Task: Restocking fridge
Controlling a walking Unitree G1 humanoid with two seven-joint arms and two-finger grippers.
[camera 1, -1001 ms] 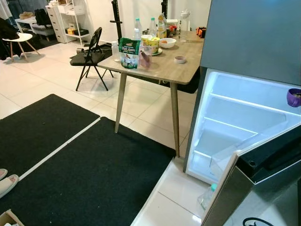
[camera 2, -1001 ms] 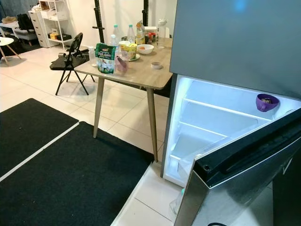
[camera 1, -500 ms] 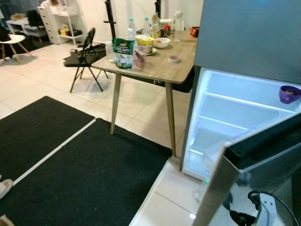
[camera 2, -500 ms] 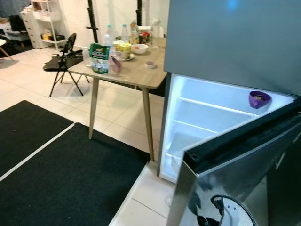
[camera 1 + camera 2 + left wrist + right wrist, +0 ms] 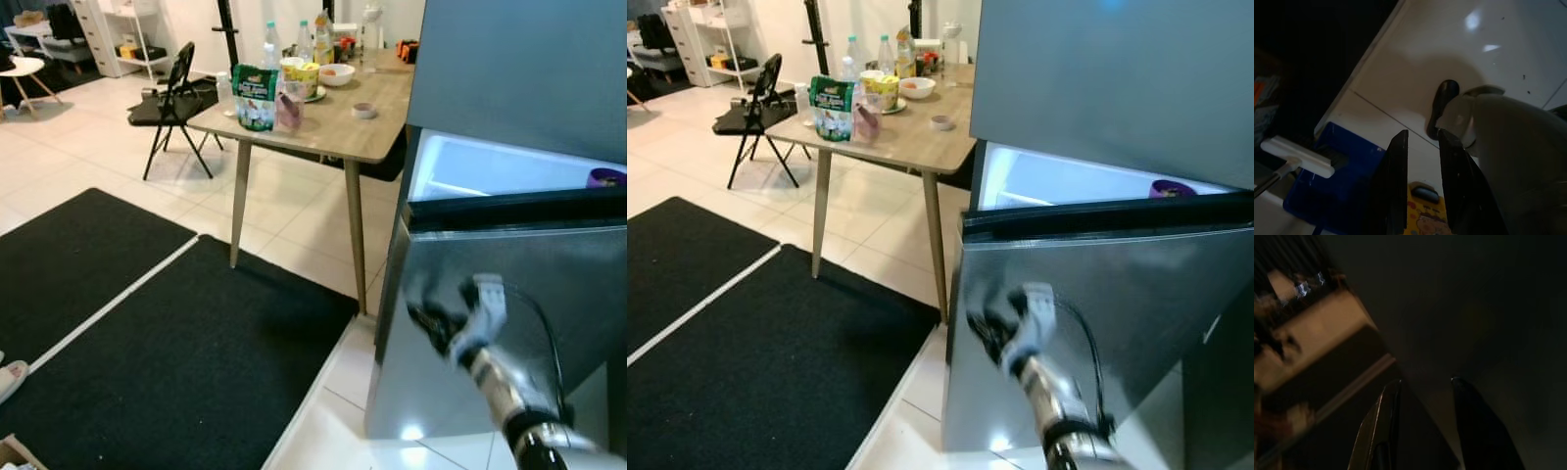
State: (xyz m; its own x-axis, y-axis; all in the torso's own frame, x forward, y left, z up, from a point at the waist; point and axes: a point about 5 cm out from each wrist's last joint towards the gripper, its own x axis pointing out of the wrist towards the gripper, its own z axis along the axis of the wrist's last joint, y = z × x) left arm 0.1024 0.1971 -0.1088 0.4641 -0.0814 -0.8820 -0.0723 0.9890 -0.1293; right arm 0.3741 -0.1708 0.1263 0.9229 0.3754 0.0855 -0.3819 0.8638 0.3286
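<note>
The grey fridge [image 5: 519, 59] stands at the right. Its lower steel door [image 5: 549, 294] is swung almost to, leaving a lit strip of the inside [image 5: 490, 166] along the top. A purple bowl [image 5: 607, 177] sits on a shelf in there. My right gripper [image 5: 433, 318] is raised in front of the door's steel face, blurred, its fingers [image 5: 1388, 421] open with nothing between them. Groceries stand on the wooden table [image 5: 333, 132]: a green pouch [image 5: 255, 98], bottles [image 5: 306, 41] and a white bowl [image 5: 336, 74]. The left gripper [image 5: 1420, 139] hangs idle over the floor, open by a narrow gap.
Black mats [image 5: 176, 362] cover the floor left of the fridge, with white tiles [image 5: 323, 431] at its foot. A black folding chair [image 5: 171, 103] stands beyond the table. Under the left arm lie a blue box [image 5: 1337, 181] and a yellow item [image 5: 1422, 215].
The fridge door has swung from wide open to nearly closed. My right arm has come up from the bottom edge and now reaches the door's face. The camera shifted slightly.
</note>
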